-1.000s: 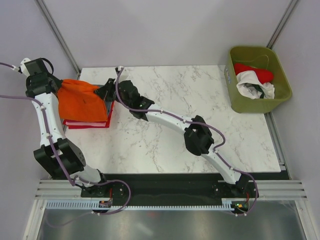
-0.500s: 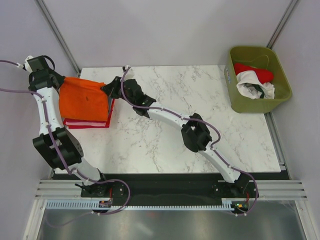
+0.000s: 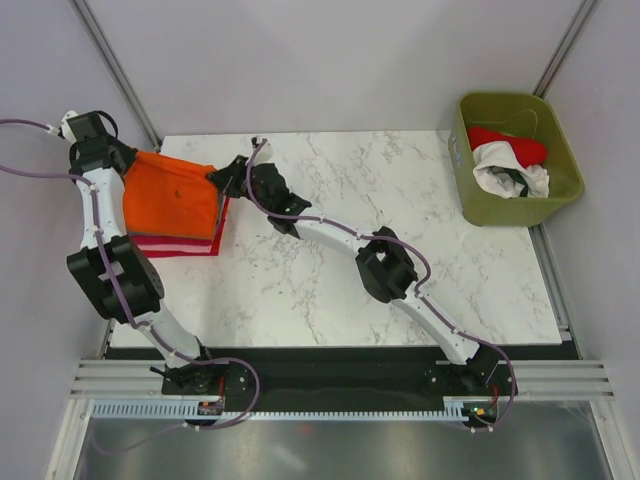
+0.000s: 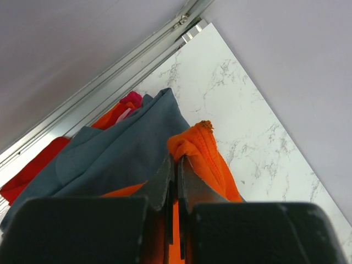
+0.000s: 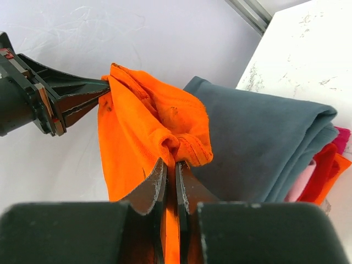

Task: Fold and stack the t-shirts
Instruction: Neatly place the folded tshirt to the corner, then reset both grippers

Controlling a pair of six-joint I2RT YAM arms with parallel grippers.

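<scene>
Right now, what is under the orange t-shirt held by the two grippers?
A folded grey-blue t-shirt lies under the orange t-shirt, on top of red cloth. The lower layers cannot be counted, because the orange one hides most of the stack.

One olive-green bin (image 3: 520, 210) holds two t-shirts: one red tee (image 3: 515, 145) and one white tee (image 3: 505, 175). Well left of the bin, one marble counter (image 3: 400, 200) carries one orange tee (image 3: 170, 195), one grey-blue tee (image 5: 264, 143), and red layers (image 3: 190, 248) too bunched to count.
</scene>
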